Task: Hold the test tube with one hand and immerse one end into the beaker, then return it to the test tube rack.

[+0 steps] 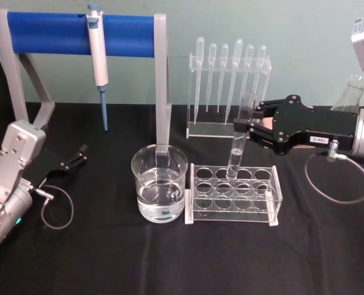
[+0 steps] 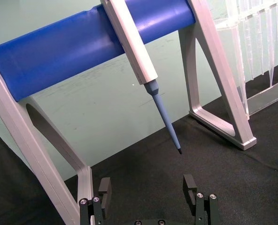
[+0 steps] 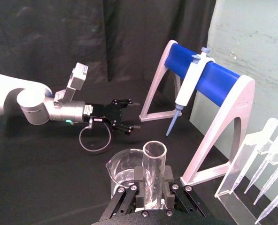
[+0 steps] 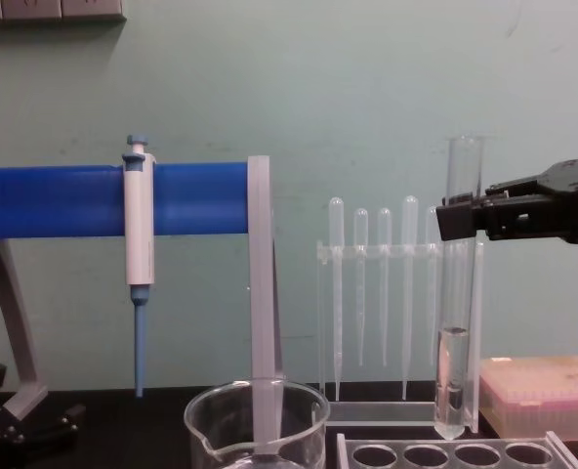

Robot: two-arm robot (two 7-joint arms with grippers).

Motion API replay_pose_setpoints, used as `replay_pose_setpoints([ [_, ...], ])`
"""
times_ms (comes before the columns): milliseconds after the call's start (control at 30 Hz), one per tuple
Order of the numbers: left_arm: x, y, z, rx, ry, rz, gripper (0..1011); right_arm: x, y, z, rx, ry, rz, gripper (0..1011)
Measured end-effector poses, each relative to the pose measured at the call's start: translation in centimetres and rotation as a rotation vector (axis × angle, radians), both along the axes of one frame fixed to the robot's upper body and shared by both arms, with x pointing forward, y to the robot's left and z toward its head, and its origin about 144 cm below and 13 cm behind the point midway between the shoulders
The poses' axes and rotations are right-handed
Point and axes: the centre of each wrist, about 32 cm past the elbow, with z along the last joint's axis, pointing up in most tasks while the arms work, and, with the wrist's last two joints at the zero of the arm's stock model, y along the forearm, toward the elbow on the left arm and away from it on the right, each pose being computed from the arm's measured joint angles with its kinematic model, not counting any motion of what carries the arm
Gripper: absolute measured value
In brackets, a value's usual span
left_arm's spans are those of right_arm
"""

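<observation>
My right gripper (image 1: 251, 126) is shut on the upper part of the test tube (image 1: 238, 138), which stands upright. In the chest view the test tube (image 4: 458, 293) holds some clear liquid, and its round bottom hangs just over the clear rack (image 4: 445, 452), with the right gripper (image 4: 450, 217) clamped near its top. The right wrist view looks down into the tube's open rim (image 3: 154, 151) between the fingers (image 3: 169, 176). The beaker (image 1: 160, 190), part full of water, stands left of the rack. My left gripper (image 1: 77, 157) rests open at the far left, apart from everything.
The clear holed rack (image 1: 231, 195) sits right beside the beaker. Behind it stands a holder with several plastic pipettes (image 1: 228, 86). A blue-barred stand (image 1: 77, 27) carries a micropipette (image 1: 98, 55). A flask (image 1: 354, 92) and a pink tip box (image 4: 543, 391) are at the far right.
</observation>
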Motion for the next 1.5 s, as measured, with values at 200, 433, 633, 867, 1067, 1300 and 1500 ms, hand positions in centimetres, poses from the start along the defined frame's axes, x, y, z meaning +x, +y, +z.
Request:
replay_pose_setpoints([
  [200,0.00,0.00,0.00,0.000,0.000,0.000,1000,0.00,0.00,0.01,0.000,-0.001,0.000,242],
  [433,0.00,0.00,0.00,0.000,0.000,0.000,1000,0.00,0.00,0.02,0.000,-0.001,0.000,241],
  [633,0.00,0.00,0.00,0.000,0.000,0.000,1000,0.00,-0.01,0.01,0.000,-0.001,0.001,241],
  [867,0.00,0.00,0.00,0.000,0.000,0.000,1000,0.00,0.00,0.01,0.000,-0.001,0.001,241],
  [1067,0.00,0.00,0.00,0.000,0.000,0.000,1000,0.00,0.00,0.01,0.000,-0.001,0.001,241],
  [1300,0.00,0.00,0.00,0.000,0.000,0.000,1000,0.00,0.00,0.01,0.000,-0.001,0.001,241],
  [1500,0.00,0.00,0.00,0.000,0.000,0.000,1000,0.00,0.00,0.01,0.000,-0.001,0.001,241],
])
